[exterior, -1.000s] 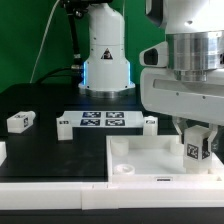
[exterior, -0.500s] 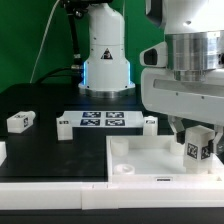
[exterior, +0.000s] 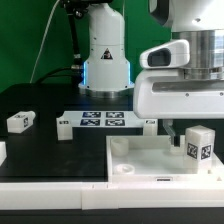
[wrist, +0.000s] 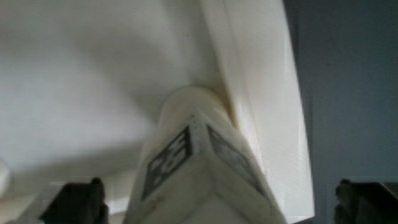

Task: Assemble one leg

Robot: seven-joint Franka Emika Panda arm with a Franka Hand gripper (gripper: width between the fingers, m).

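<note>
A white leg (exterior: pixel 200 145) with a black-and-white tag stands upright at the near right corner of the large white square panel (exterior: pixel 150 165). My gripper (exterior: pixel 188 120) hangs just above it, open, with the fingers apart from the leg. In the wrist view the leg (wrist: pixel 205 150) fills the middle and the two dark fingertips (wrist: pixel 80 203) stand wide on either side of it, touching nothing. My gripper (wrist: pixel 222 205) is empty. A second white leg (exterior: pixel 21 122) lies on the black table at the exterior view's left.
The marker board (exterior: pixel 103 122) lies on the table behind the panel. The panel has round sockets (exterior: pixel 122 168) at its left corners. A small white piece (exterior: pixel 2 150) shows at the exterior view's left edge. The robot base (exterior: pixel 105 55) stands at the back.
My gripper has opened. The leg stays upright on the panel's near right corner.
</note>
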